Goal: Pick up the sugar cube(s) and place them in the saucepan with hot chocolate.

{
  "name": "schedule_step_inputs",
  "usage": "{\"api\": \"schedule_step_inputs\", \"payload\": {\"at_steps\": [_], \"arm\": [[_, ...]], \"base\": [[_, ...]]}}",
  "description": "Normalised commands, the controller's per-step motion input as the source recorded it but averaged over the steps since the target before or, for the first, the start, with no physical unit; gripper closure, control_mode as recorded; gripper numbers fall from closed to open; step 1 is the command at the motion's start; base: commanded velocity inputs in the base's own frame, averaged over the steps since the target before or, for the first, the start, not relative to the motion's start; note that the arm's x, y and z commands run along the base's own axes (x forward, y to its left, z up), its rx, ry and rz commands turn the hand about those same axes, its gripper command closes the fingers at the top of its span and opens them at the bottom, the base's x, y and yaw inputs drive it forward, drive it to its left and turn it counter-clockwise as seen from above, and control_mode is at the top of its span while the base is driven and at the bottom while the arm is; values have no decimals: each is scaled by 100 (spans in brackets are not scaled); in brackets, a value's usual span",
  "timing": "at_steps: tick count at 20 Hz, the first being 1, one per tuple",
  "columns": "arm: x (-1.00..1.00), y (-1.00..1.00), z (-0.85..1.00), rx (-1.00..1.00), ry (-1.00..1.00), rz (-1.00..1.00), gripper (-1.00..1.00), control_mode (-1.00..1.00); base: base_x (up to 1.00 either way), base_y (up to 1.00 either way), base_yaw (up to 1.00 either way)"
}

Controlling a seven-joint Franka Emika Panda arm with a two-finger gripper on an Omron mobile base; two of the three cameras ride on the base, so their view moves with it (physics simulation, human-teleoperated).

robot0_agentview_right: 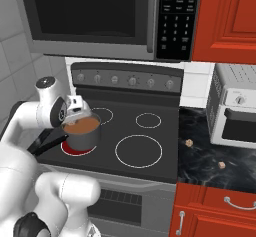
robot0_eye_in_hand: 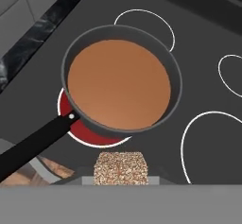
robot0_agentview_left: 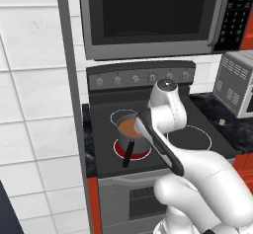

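Claw pinches narrowly on a sugar cube above the saucepan

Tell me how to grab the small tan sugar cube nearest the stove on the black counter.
Pinch the small tan sugar cube across two opposite flat sides, coming straight down: it sits flat on the black marbled counter, nothing crowding it.

White arm folded forward, wrist bent down, fingers nearly closed, pinching something.
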Motion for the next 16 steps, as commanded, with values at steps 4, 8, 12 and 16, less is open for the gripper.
{"api": "schedule_step_inputs", "payload": {"at_steps": [4, 8, 12, 16], "arm": [[13, -12, -19, 0, 11, 0, 100, -100], [11, -2, -15, 0, 8, 0, 100, -100], [1, 4, -1, 0, 1, 0, 100, -100], [0, 1, 0, 0, 0, 0, 100, -100]], "base": [[0, 0, 0], [0, 0, 0], [0, 0, 0], [0, 0, 0]]}}
